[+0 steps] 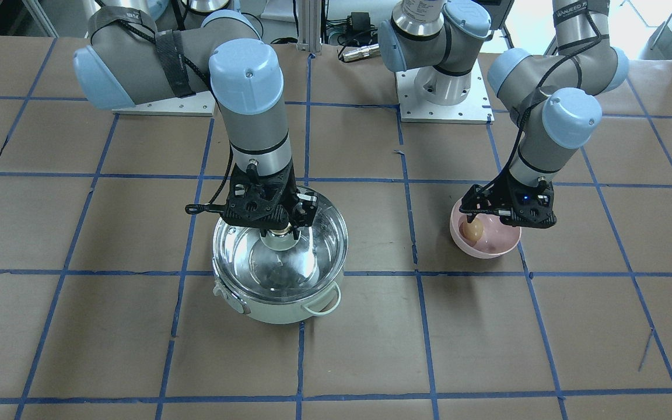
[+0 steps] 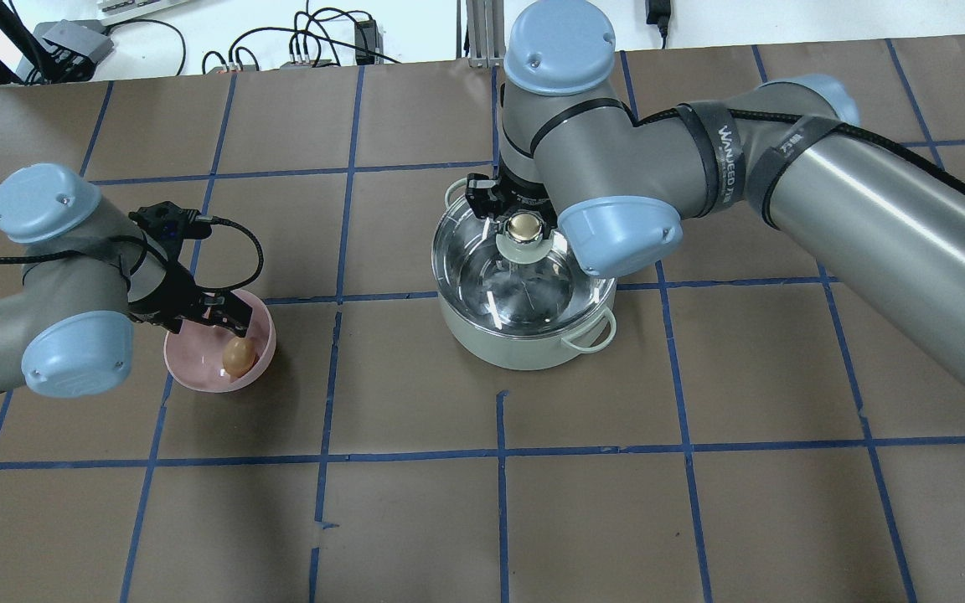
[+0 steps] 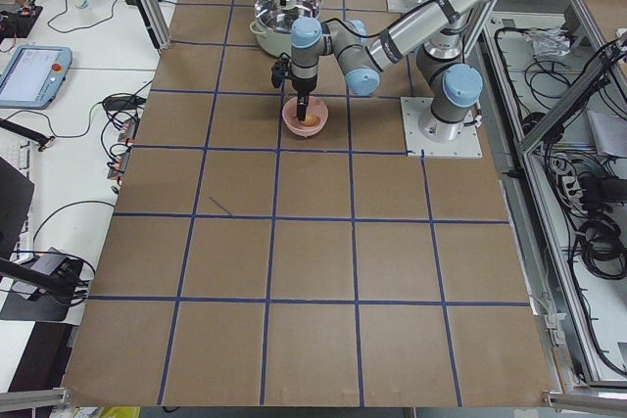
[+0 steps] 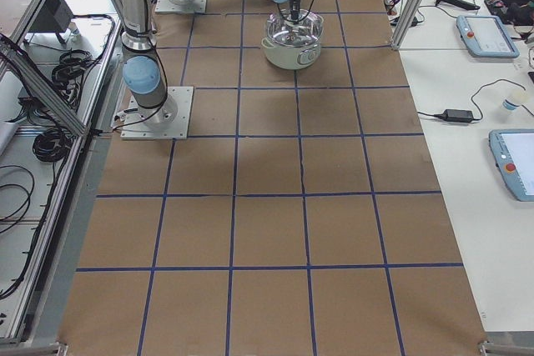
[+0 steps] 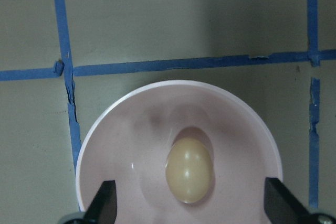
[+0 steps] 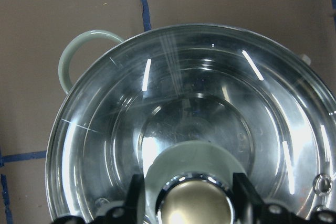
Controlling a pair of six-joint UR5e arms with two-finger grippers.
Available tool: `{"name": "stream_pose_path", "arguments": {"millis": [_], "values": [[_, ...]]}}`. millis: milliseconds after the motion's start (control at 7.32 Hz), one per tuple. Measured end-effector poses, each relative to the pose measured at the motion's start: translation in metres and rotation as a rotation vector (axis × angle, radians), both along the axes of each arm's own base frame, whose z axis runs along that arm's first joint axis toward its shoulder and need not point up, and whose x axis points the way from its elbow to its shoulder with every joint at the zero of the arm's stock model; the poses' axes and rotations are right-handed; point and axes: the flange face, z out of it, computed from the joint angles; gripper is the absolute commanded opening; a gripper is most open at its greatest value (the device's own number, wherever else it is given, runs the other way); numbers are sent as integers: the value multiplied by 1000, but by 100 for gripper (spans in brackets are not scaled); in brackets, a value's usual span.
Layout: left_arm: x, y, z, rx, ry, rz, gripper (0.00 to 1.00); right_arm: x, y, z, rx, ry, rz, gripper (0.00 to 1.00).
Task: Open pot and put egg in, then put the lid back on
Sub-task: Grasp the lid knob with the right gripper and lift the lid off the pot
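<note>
The pale green pot (image 1: 277, 312) stands on the table with the clear glass lid (image 1: 312, 256) over it. The lid rests on the rim. My right gripper (image 1: 280, 233) comes straight down on the lid, its fingers (image 6: 134, 200) closing on the knob (image 6: 197, 203) from both sides. The tan egg (image 5: 189, 170) lies in a pink bowl (image 5: 136, 145). My left gripper (image 5: 191, 205) hangs open just above the bowl (image 2: 198, 373), one finger either side of the egg (image 2: 237, 356) without touching it.
One loop handle (image 6: 68, 61) of the pot sticks out beyond the lid. The two arm bases (image 1: 444, 99) are bolted down at the robot's edge of the table. Blue tape lines (image 1: 417, 291) grid the brown surface between pot and bowl.
</note>
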Motion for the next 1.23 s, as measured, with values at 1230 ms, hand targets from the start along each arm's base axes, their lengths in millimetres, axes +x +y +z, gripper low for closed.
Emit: {"name": "stream_pose_path", "arguments": {"millis": [1230], "values": [[2, -1, -28, 27, 28, -5, 100, -113, 12, 125, -16, -20, -17, 20]]}}
